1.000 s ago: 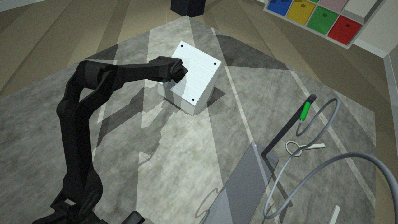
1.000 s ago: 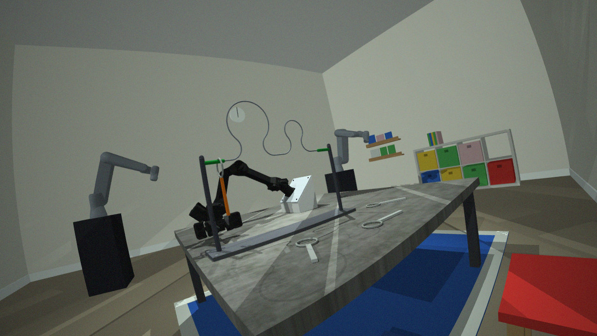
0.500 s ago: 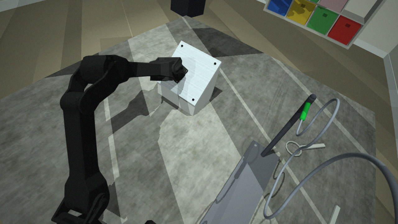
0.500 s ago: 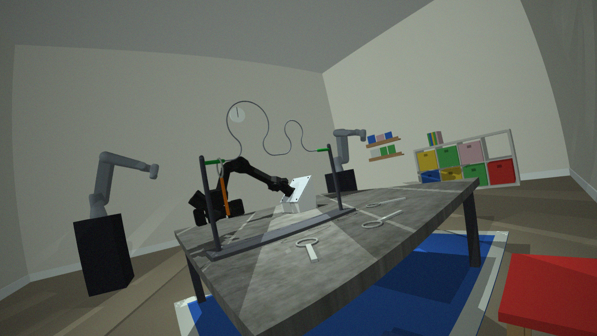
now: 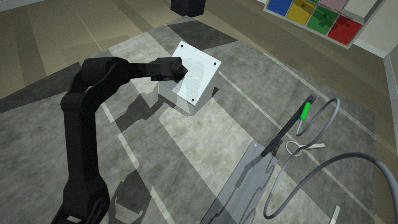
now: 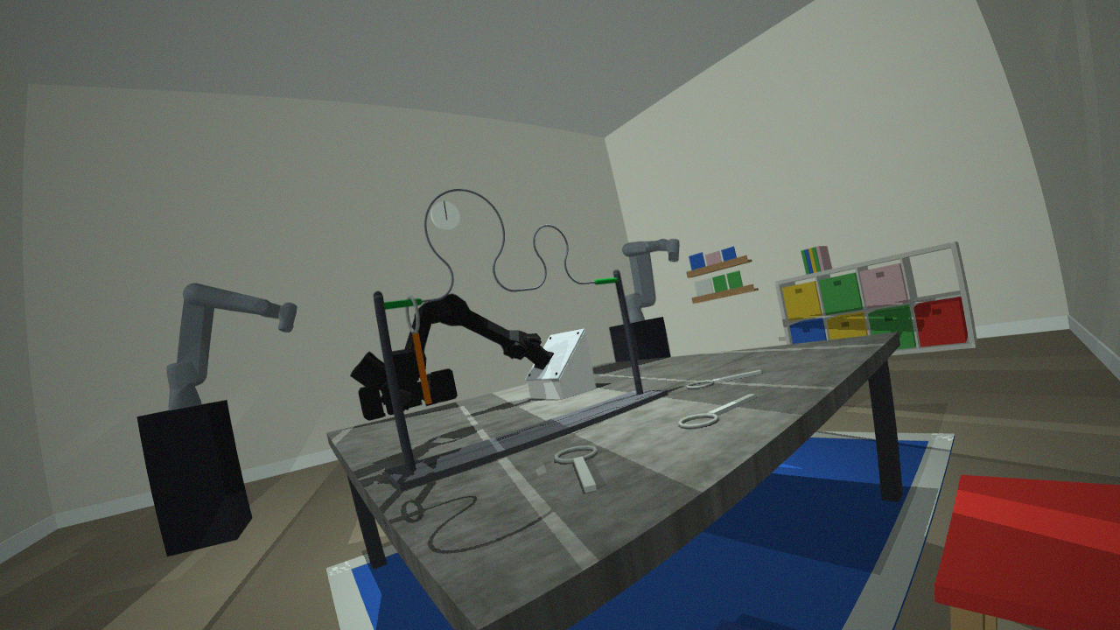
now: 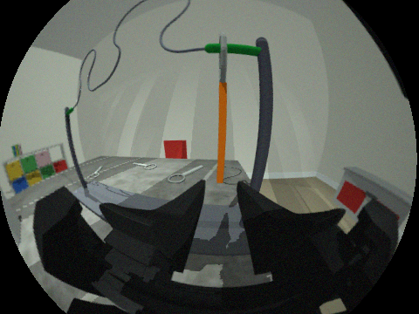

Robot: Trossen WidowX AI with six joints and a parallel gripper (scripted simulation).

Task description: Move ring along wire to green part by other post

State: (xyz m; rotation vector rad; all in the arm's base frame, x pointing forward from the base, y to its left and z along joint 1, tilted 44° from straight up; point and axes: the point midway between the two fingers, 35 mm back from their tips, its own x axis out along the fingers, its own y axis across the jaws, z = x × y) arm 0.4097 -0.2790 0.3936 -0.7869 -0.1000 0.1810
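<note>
Ring (image 6: 408, 315) (image 7: 223, 63) is on the green bit (image 6: 397, 304) (image 7: 244, 49) beside its post (image 6: 391, 375) (image 7: 265, 100), seen nearly edge-on from the wrist. Orange handle (image 6: 423, 367) (image 7: 223, 131) points down from it, long axis pretty much upright — slight lean in the exterior shot. Arm (image 5: 81, 139) (image 6: 478, 319) rises at a slant from the white block (image 5: 203, 69) (image 6: 575, 364), bends over at the elbow, then drops toward the gripper (image 6: 409, 389) (image 7: 221, 185), which is low by the handle. Jaws are partway open with nothing between them — the wrist view has the handle's bottom end lined up with the gap, just past the tips.
</note>
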